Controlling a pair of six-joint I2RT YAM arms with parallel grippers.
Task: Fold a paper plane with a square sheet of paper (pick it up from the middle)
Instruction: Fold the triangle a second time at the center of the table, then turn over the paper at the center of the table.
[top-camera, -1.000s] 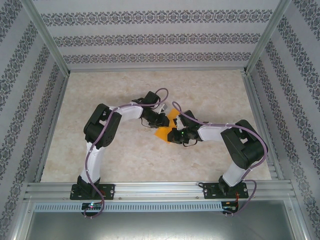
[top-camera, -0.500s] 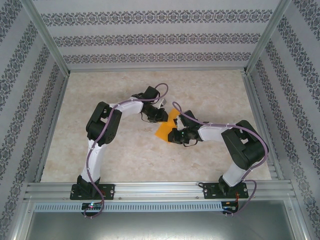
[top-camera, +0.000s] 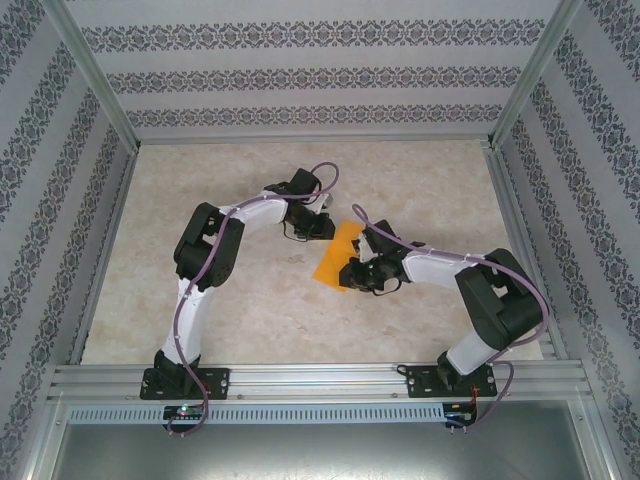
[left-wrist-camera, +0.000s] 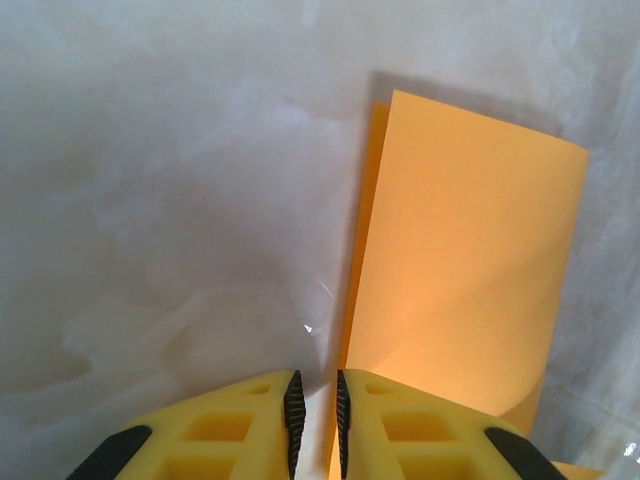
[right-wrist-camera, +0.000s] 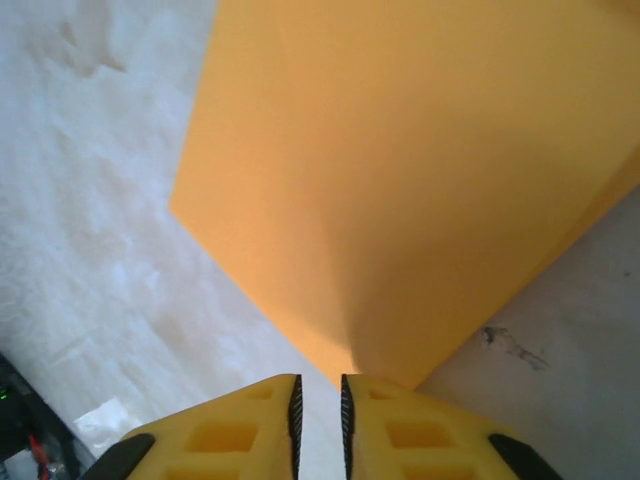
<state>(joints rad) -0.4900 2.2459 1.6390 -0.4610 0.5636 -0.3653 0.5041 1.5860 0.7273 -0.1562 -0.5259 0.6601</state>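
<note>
Bright, even light falls from above. The top view is sharp, with the pale desk (top-camera: 250, 310) slightly washed out and only faint shadows under the arms. In the left wrist view the paper (left-wrist-camera: 460, 270) throws a soft grey shadow along its far and left edges. Both wrist views blur the yellow fingers (left-wrist-camera: 235, 435) close to the lens.

orange paper (top-camera: 333, 258), folded double (long rectangle), plain

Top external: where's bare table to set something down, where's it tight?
Free: far strip of table below the back wall; left side between left arm and left wall; near middle by the base rail. Crowded: centre, where left pincer and right pincer meet at the folded orange paper.
</note>
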